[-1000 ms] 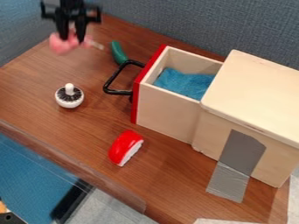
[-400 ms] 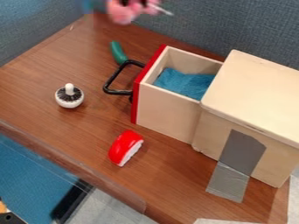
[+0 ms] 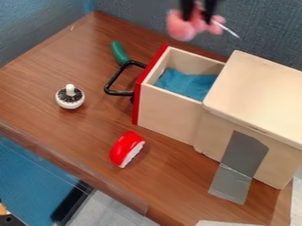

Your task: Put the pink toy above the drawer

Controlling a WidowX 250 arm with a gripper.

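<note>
Pink toy (image 3: 181, 29) was clamped in the black pincer (image 3: 198, 15), held up at the far side near the open drawer (image 3: 168, 110). Blue cloth (image 3: 186, 84) lay inside. Red-and-white toy (image 3: 125, 148) sat nearer, on the worktop (image 3: 77, 137).

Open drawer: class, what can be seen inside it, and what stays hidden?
A crumpled blue cloth lies inside the drawer. Whatever may be under the cloth is covered.
</note>
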